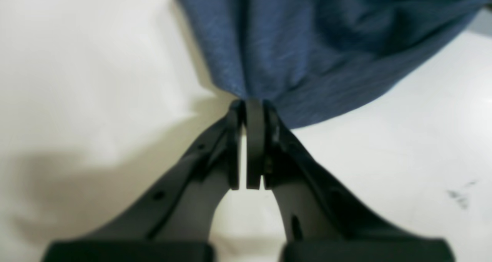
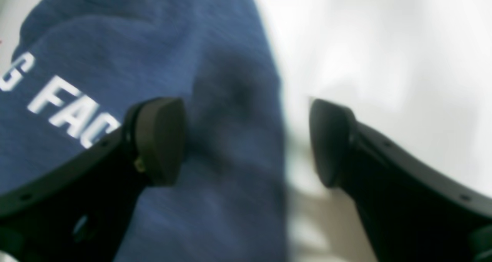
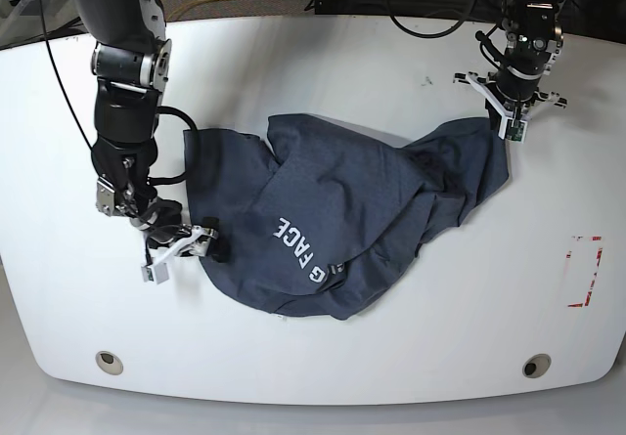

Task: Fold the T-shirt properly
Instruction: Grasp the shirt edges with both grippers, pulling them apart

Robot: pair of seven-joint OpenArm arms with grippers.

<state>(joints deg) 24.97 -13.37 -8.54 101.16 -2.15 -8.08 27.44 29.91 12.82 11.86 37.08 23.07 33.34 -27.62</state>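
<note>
Left wrist view: the left gripper [image 1: 253, 108] is clenched on an edge of the T-shirt [image 1: 307, 50], which fans away from it over the white table [image 1: 96, 81].

Right wrist view: the right gripper [image 2: 246, 139] gapes, released, over the shirt's edge.

Base view: the crumpled shirt stretches across the table between both grippers, lettering upward.
</note>
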